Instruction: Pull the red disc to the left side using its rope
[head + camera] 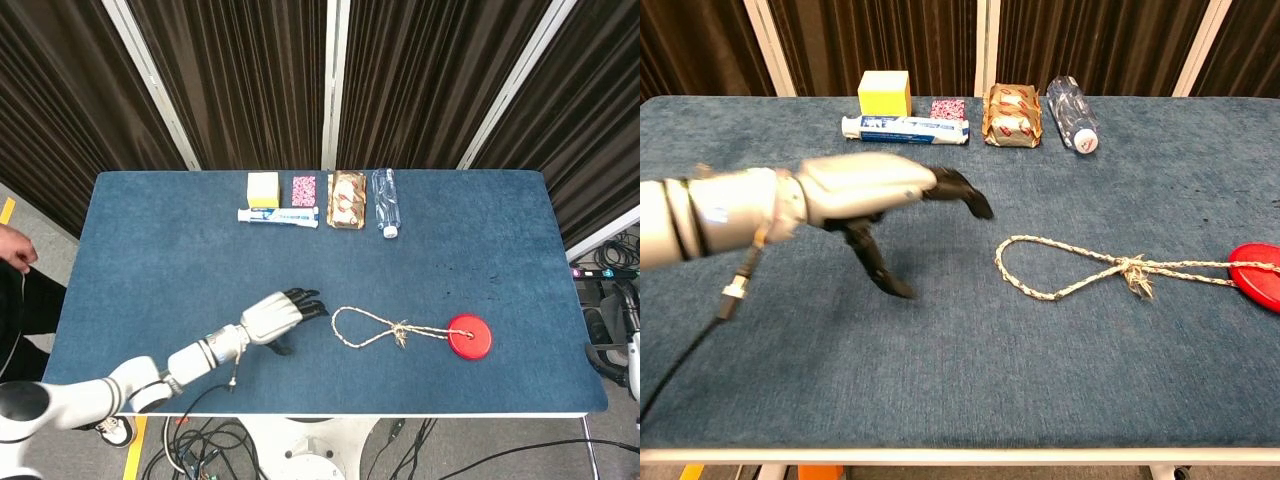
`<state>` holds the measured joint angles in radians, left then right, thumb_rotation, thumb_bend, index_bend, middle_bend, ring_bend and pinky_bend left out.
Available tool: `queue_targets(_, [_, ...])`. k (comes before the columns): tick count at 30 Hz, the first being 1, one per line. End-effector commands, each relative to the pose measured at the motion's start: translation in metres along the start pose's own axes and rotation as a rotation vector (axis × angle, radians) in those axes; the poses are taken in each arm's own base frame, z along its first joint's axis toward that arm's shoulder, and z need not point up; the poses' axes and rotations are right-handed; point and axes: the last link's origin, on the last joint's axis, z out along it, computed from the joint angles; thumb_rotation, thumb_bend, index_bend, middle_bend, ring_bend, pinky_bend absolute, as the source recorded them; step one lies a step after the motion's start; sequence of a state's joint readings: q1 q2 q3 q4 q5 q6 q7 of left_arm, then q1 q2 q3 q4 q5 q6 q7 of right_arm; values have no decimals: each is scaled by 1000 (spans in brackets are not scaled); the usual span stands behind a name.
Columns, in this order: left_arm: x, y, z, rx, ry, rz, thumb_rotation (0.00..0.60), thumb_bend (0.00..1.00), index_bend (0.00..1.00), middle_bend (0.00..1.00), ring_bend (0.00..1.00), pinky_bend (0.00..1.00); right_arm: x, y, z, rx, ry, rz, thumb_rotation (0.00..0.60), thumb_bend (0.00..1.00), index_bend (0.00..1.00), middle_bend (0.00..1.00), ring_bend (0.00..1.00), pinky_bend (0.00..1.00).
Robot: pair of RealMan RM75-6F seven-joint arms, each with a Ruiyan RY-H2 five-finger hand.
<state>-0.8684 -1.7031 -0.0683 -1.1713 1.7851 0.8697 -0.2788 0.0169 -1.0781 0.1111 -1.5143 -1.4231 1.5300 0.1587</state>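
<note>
The red disc point(468, 336) lies flat near the table's front right, cut off at the right edge of the chest view point(1257, 274). Its tan rope point(385, 330) runs left from the disc through a frayed knot point(1132, 270) into an open loop point(1042, 268). My left hand point(281, 313) hovers over the cloth just left of the loop, fingers spread, thumb down, holding nothing; the chest view shows the same left hand point(885, 200) with its dark fingertips point(970, 196) a short gap from the loop. My right hand point(632, 350) is only a sliver at the right edge.
Along the far edge lie a yellow block point(263, 187), a toothpaste tube point(278, 215), a pink patterned packet point(304, 188), a snack pack point(347, 199) and a water bottle point(386, 213). A person's hand point(12, 248) shows at the far left, off the blue table point(150, 260).
</note>
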Motion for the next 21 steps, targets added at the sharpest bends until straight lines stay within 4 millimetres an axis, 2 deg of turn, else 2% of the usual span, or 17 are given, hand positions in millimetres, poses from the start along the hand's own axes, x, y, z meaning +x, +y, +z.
queue_targets(1, [-16, 7, 24, -41, -62, -13, 600, 164, 166, 171, 61, 182, 1, 5, -1, -13, 4, 2, 600, 186, 0, 0, 0, 0])
queue_targets(6, [-19, 10, 37, -73, -80, 3, 600, 182, 166, 176, 61, 182, 4, 10, -2, -26, 14, 7, 600, 186, 0, 0, 0, 0])
queue_targets(11, [-19, 9, 41, -85, -96, 21, 600, 198, 166, 209, 61, 182, 3, 13, -1, -31, 19, 12, 600, 187, 0, 0, 0, 0])
queue_targets(17, [-15, 7, 39, -82, -111, 30, 600, 221, 167, 415, 65, 182, 0, 14, 0, -33, 15, 15, 600, 199, 0, 0, 0, 0])
queue_targets(21, [-11, 6, 36, -80, -107, 50, 600, 226, 176, 560, 129, 182, 0, 14, 0, -35, 19, 14, 600, 224, 0, 0, 0, 0])
